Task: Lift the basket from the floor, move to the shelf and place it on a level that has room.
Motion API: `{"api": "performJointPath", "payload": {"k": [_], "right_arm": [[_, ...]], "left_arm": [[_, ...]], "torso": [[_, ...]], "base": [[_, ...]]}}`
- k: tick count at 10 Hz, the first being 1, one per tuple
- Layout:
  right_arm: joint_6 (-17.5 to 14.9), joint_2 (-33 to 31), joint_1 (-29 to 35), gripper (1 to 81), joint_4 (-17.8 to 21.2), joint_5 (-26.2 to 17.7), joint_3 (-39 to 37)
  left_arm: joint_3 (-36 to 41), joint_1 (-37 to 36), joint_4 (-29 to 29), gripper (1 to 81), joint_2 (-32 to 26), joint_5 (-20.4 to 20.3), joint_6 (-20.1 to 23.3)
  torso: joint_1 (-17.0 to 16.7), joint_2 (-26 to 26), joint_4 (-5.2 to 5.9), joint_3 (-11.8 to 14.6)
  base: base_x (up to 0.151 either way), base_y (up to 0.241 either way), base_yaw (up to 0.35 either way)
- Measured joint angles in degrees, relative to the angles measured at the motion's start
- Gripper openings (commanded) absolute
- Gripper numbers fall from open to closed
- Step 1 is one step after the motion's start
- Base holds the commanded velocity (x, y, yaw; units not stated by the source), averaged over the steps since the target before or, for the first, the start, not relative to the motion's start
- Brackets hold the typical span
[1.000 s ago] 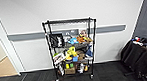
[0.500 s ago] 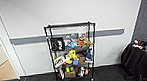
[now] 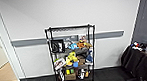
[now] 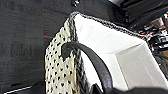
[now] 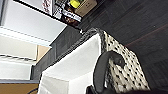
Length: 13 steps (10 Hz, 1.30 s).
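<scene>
The shelf [image 3: 71,56] stands against the wall, its top level [image 3: 69,27] bare, so there is room. The basket [image 4: 100,57] hangs over the floor [image 4: 22,37], seemingly carried by its loop handles [image 5: 105,67] to keep it level. Both hands are pinching, closed on the handles

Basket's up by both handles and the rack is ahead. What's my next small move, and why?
Probably ease the base straight forward. The shelf stands centred ahead but off across the floor, its top level looks bare while lower tiers are crowded, and the basket hangs above the carpet.
</scene>
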Motion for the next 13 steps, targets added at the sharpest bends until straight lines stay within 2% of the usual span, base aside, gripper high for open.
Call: {"api": "performJointPath", "payload": {"k": [13], "right_arm": [[0.0, 0.3, -0.7, 1.0, 0.0, -0.2, -0.5]], "left_arm": [[0.0, 0.2, 0.0, 1.0, 0.0, 0.3, 0.0]], "torso": [[-0.1, 0.0, 0.00, 0.0]], "base": [[0.096, 0.000, 0.000]]}}
